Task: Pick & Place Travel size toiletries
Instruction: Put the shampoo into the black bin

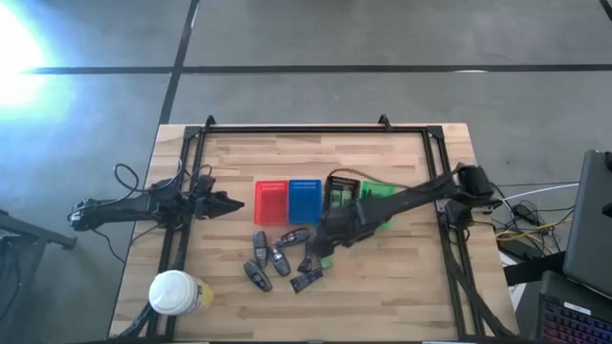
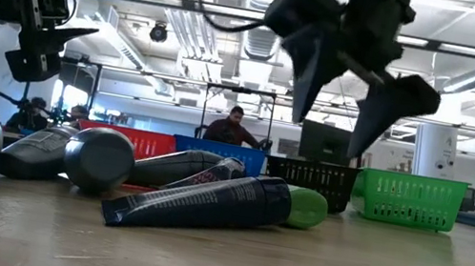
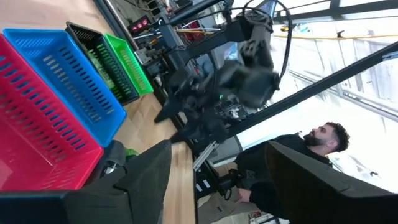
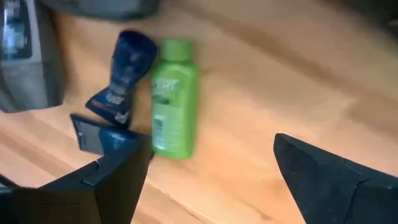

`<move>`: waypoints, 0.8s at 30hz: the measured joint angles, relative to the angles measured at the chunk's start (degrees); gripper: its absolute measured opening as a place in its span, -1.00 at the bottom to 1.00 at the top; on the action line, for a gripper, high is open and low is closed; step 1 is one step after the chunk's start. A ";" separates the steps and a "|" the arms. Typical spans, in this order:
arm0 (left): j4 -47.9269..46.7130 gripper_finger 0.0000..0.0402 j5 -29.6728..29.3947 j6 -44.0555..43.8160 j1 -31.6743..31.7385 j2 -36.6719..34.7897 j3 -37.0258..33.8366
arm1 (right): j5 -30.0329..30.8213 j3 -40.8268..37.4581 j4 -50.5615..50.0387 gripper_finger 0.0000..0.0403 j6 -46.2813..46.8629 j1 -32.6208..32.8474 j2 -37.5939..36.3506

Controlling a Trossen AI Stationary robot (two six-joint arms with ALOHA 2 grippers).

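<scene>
Several small toiletries lie in a loose pile (image 1: 282, 258) on the wooden table, in front of the trays: dark tubes (image 2: 206, 203), round grey bottles (image 2: 98, 158), and a bright green bottle (image 4: 174, 99) lying on its side beside a dark blue tube (image 4: 124, 74). My right gripper (image 4: 211, 180) hangs open above the pile's right end (image 1: 325, 241), off the table (image 2: 350, 99), with the green bottle just ahead of its fingers. My left gripper (image 1: 228, 204) waits open, raised left of the red tray (image 3: 37, 130).
Red (image 1: 271, 201), blue (image 1: 304, 201), black (image 1: 341, 194) and green (image 1: 381, 194) trays stand in a row behind the pile. A yellow container with a white top (image 1: 177, 293) stands at the near left corner. A person (image 3: 311, 149) sits beyond the table. Bare wood lies to the near right.
</scene>
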 joint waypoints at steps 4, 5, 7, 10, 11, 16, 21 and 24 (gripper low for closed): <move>-0.28 0.33 0.15 -0.76 0.00 0.11 0.00 | -0.26 4.95 1.11 0.62 0.55 1.38 5.64; -0.31 0.33 0.33 -1.11 0.00 0.11 0.00 | -0.25 6.46 0.85 0.61 0.51 1.59 6.93; -0.38 0.33 0.44 -1.75 -0.01 0.26 0.00 | -0.16 9.18 -1.06 0.61 0.32 1.91 10.03; -0.69 0.33 0.69 -2.15 0.00 0.50 0.00 | 0.44 12.08 -3.94 0.62 -0.80 2.34 14.60; -0.71 0.33 0.82 -2.17 0.00 0.57 0.00 | 0.43 12.77 -4.28 0.62 -1.02 2.34 15.92; -1.04 0.33 0.94 -3.17 0.00 0.81 0.00 | -0.07 15.25 -5.74 0.49 -4.08 2.29 20.07; -1.47 0.33 1.10 -3.89 0.00 0.94 0.00 | 0.53 15.27 -8.23 0.02 -6.79 2.35 19.80; -1.50 0.33 1.11 -3.79 0.00 0.96 0.00 | 0.59 14.94 -10.59 -0.29 -8.34 2.32 18.48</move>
